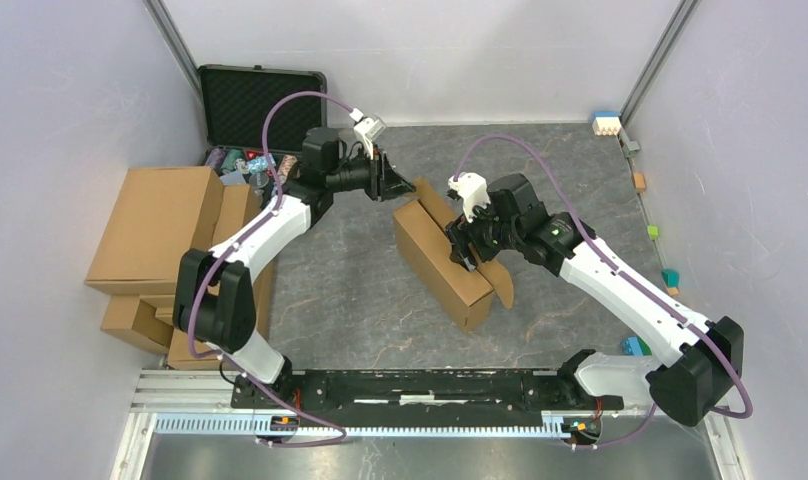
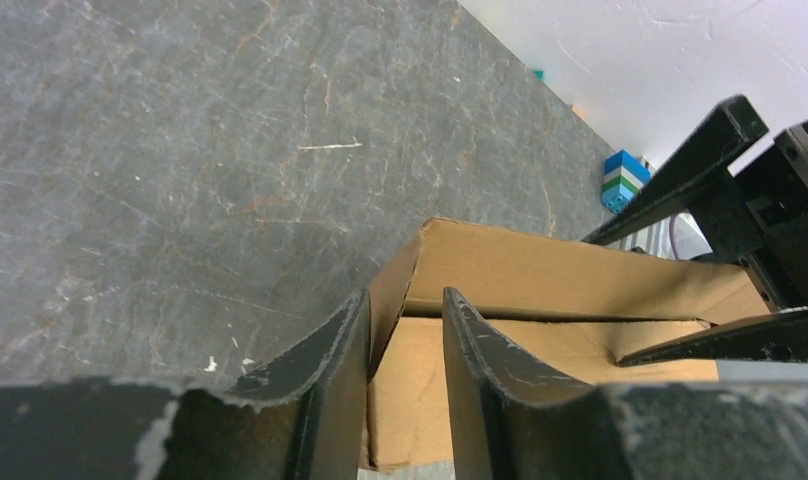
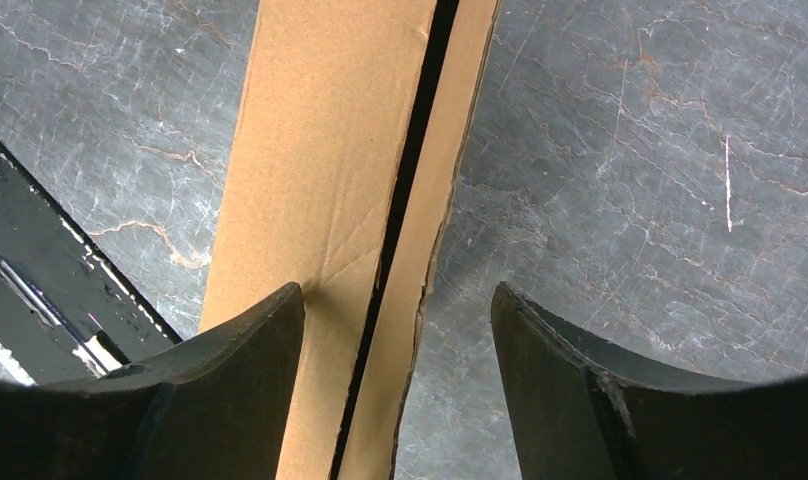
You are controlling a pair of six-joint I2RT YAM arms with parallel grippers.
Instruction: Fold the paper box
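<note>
The paper box [image 1: 442,262] is brown cardboard, partly folded into a long narrow shape that stands on the grey table mid-scene. My left gripper [image 1: 400,187] is at the box's far end. In the left wrist view [image 2: 407,300] its jaws are narrowly apart, with the end wall [image 2: 395,300] of the box running between them against the left finger [image 2: 325,370]. My right gripper [image 1: 464,250] is wide open over the box's middle. In the right wrist view [image 3: 398,295] it straddles the long top edge of the cardboard [image 3: 330,180], one finger over cardboard and one over the table.
A pile of ready-made brown cartons [image 1: 155,225] stands at the left. A black foam-lined case [image 1: 263,100] is open at the back left. Small toy blocks [image 1: 607,122] lie along the right wall, one blue-green [image 2: 623,178]. A black rail [image 1: 420,385] runs along the near edge.
</note>
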